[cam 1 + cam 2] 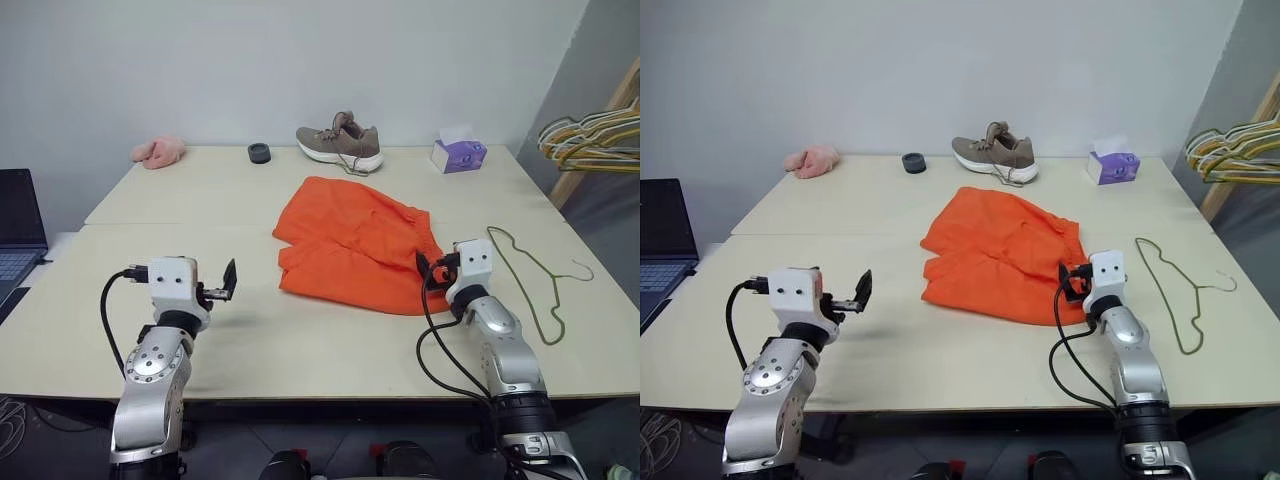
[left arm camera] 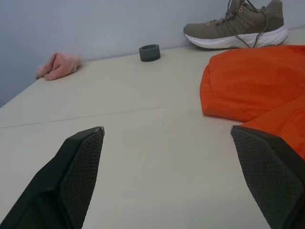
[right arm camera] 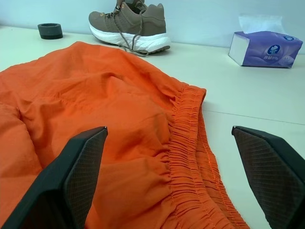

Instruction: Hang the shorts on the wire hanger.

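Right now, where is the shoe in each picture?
Left eye view: shoe at the table's far edge, behind the orange shorts.
Right eye view: same spot.
Left wrist view: upper right.
Right wrist view: top, left of centre.
Shared landmark: the black ring beside it.

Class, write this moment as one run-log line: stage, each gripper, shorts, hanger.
stage: before pickup | left gripper: open, empty | right gripper: open, at waistband | shorts: flat on table | wire hanger: on table beside shorts

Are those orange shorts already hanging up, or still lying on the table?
Still lying flat on the table: the shorts are loosely folded, and the wire hanger lies apart beside them.
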Robot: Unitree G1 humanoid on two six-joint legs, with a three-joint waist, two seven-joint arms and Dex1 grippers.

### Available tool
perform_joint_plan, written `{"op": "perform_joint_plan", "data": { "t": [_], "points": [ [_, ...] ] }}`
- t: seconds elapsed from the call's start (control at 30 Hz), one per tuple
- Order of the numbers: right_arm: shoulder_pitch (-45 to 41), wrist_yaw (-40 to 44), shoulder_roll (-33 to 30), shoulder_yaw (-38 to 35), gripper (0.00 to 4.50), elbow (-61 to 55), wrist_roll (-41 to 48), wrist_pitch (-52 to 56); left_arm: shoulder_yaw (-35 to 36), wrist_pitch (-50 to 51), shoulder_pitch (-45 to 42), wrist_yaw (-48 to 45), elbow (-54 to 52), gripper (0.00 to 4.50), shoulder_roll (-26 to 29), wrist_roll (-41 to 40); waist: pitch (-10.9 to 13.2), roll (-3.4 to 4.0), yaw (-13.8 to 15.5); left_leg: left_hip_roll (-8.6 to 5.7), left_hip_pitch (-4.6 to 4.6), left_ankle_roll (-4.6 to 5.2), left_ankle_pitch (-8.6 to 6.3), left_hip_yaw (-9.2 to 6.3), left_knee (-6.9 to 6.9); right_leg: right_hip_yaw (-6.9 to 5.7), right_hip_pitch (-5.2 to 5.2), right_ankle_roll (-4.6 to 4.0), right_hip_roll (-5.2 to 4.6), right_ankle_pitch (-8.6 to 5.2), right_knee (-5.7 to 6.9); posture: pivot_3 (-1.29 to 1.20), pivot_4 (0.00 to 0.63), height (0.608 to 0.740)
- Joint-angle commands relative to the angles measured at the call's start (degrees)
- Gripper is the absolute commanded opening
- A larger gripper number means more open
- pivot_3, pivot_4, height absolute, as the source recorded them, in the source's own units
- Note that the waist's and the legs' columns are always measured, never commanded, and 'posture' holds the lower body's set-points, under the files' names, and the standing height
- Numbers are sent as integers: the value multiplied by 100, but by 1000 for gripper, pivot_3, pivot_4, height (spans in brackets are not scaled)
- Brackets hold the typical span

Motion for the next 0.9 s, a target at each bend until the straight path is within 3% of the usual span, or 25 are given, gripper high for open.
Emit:
{"op": "perform_joint_plan", "data": {
  "t": [0.03,0.57,0.67,0.9],
  "points": [
    [-77,-3,-61,-55,4464,-145,-25,-135,17,-129,-89,-62,-212,4500,58,-41,0,0,-1,0,0,0,0,0,0,0,0,0,0,0,0,-95,0,740],
    [-108,292,-104,-14,4464,-230,54,-79,-89,2,-16,-237,-276,4500,25,-138,0,0,-1,0,0,0,0,0,0,0,-1,2,0,-1,0,-108,0,740],
    [-86,341,-142,-4,4464,-278,49,-84,-262,101,-23,-622,-264,4500,190,-264,0,0,-6,0,0,0,0,0,0,0,0,2,0,-1,0,-121,0,740],
    [73,1207,-580,306,4464,-751,109,-255,-530,668,-688,-1326,313,4500,497,-658,0,1,-24,0,-1,0,0,-1,0,-5,-1,3,1,-2,0,-151,0,740]
  ]
}}
